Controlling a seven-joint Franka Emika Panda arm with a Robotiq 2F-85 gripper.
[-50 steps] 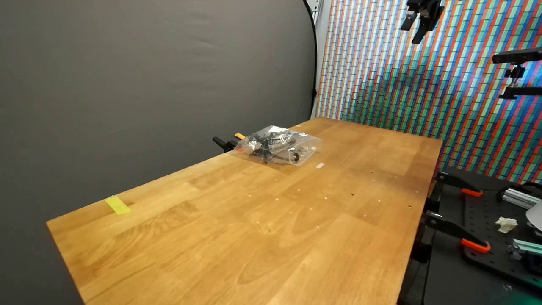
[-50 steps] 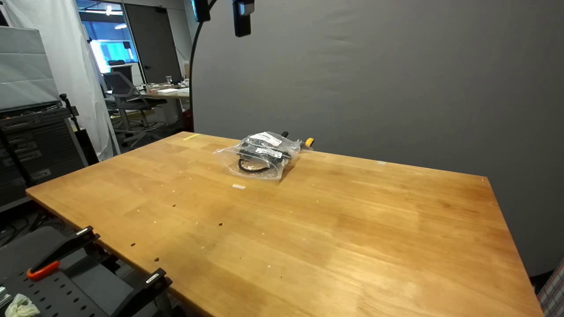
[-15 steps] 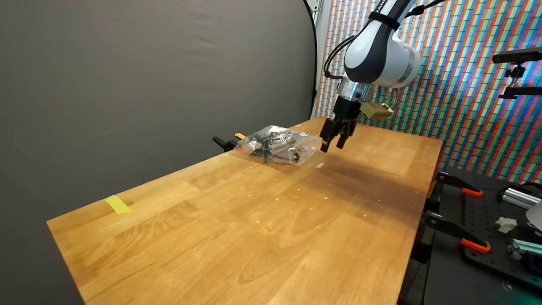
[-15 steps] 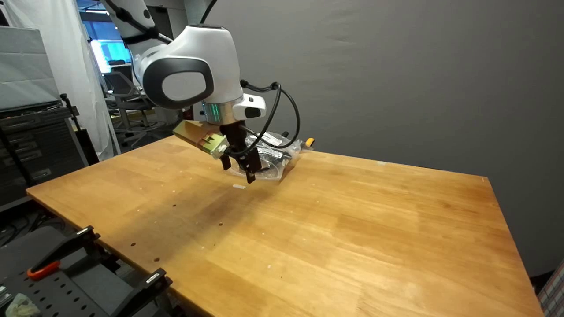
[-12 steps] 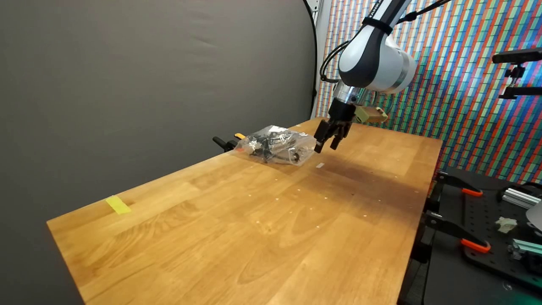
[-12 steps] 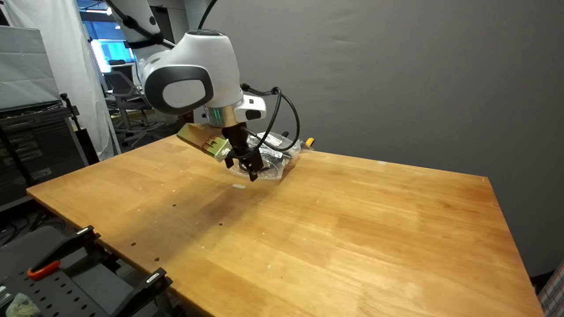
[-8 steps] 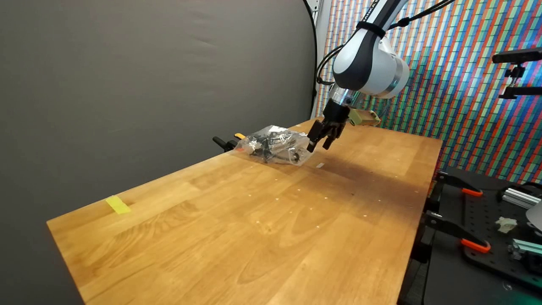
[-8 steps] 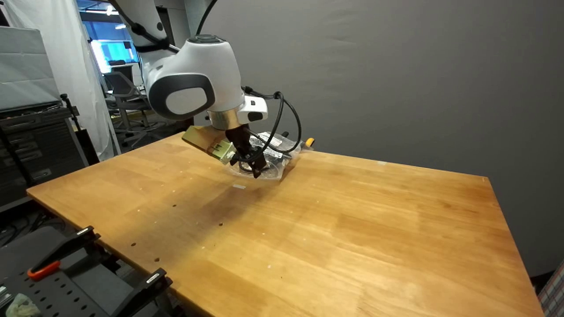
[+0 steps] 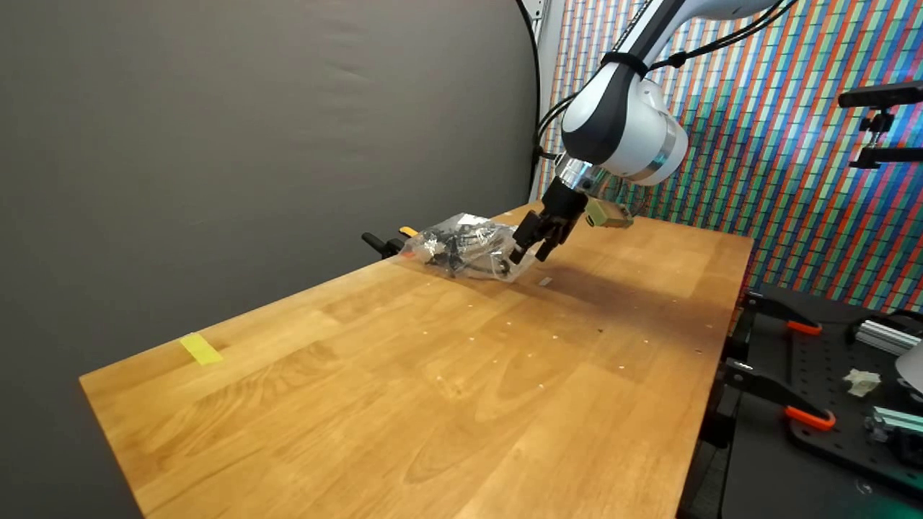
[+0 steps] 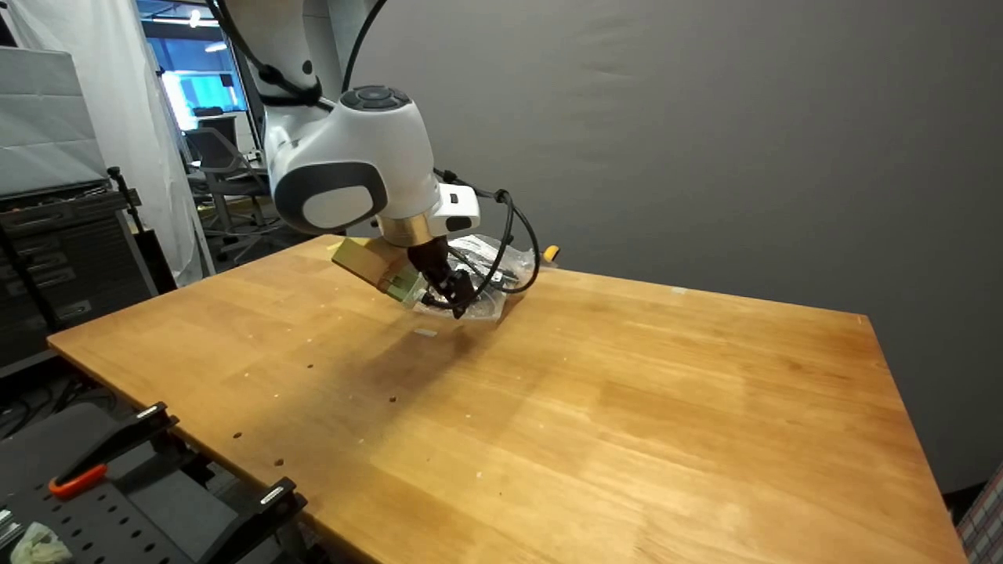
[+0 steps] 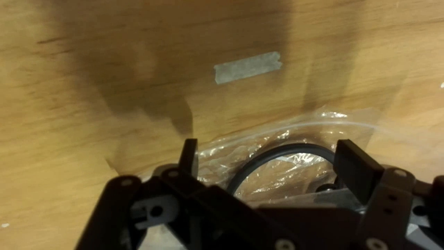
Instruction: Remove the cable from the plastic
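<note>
A clear plastic bag (image 9: 461, 241) with dark cables inside lies near the table's back edge; it also shows in an exterior view (image 10: 490, 310) and in the wrist view (image 11: 272, 173). In the wrist view a black cable (image 11: 298, 148) arcs inside the bag, between my fingers and partly behind the right finger. My gripper (image 11: 267, 146) is open, with nothing held between its fingertips. In both exterior views the gripper (image 9: 528, 257) is tilted at the bag's near end, low over it (image 10: 458, 308). I cannot tell whether a fingertip touches the plastic.
A pale tape strip (image 11: 248, 67) is stuck to the wooden table (image 9: 404, 404) just in front of the bag. A clamp with a yellow handle (image 10: 551, 253) sits at the table edge behind the bag. Yellow tape (image 9: 200, 348) marks a far corner.
The arm has come down into view from above and moved toward the bag, tilting more. The gripper is now at the bag's near end. The bag has not visibly moved.
</note>
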